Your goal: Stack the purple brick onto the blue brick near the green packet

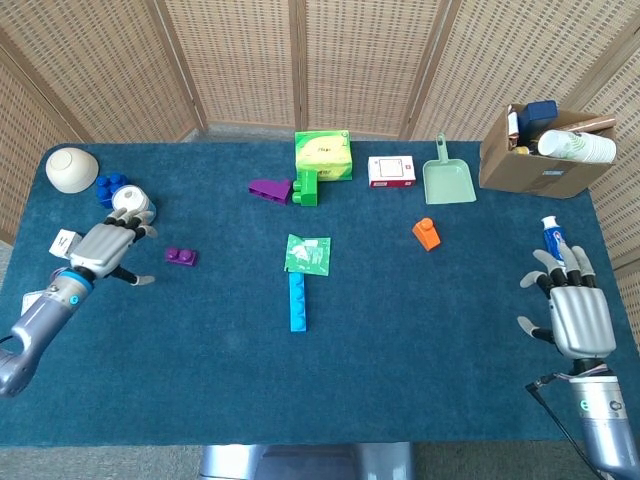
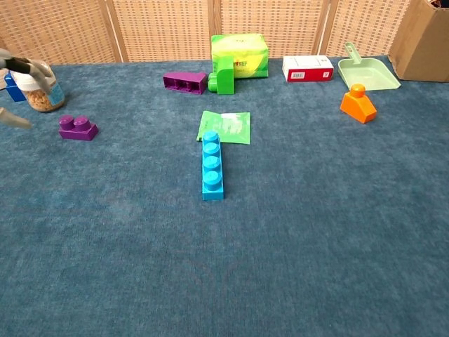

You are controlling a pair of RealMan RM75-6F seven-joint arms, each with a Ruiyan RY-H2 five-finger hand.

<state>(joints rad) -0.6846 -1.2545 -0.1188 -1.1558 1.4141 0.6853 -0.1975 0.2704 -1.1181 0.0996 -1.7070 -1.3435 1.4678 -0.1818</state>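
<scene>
No legible writing — purple brick (image 1: 181,257) untouched.

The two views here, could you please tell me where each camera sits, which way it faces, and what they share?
Head view: high above the table's near edge, looking steeply down over the whole table; shows the left hand with its forearm and the right hand.
Chest view: low at the near edge, looking across the table toward the screen; only blurred left fingertips at its left edge.
Shared: purple brick, blue brick, green packet.
</scene>
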